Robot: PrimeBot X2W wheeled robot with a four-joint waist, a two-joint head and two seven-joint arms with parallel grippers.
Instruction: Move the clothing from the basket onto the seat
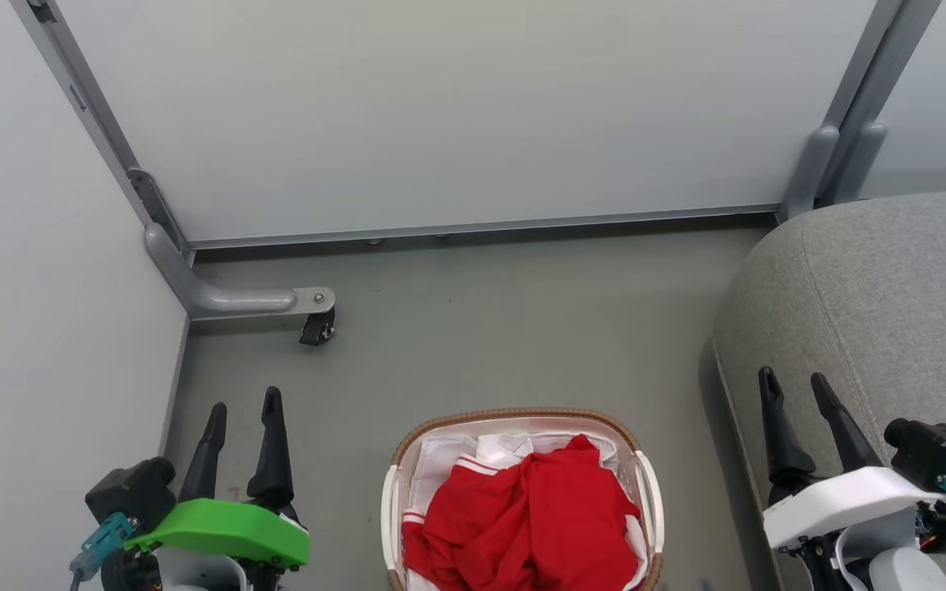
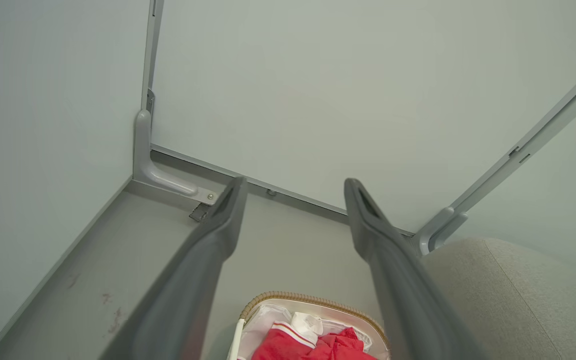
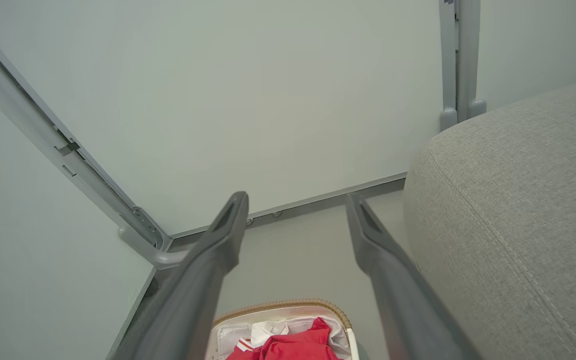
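Red clothing (image 1: 526,517) with white-striped trim lies bunched in the white basket (image 1: 514,420), which has a brown woven rim and stands on the floor at the bottom centre of the head view. The grey sofa seat (image 1: 892,295) rises at the right. My left gripper (image 1: 245,410) hangs open to the left of the basket, nothing between its fingers. My right gripper (image 1: 793,386) is open over the sofa's front edge, to the right of the basket. Both wrist views show the clothing (image 2: 313,345) (image 3: 293,345) low between the spread fingers.
Pale partition panels (image 1: 440,107) close off the back and left. A grey metal foot with a small caster (image 1: 317,327) juts onto the floor at the back left. Bare grey floor (image 1: 506,328) lies between the basket and the back panel.
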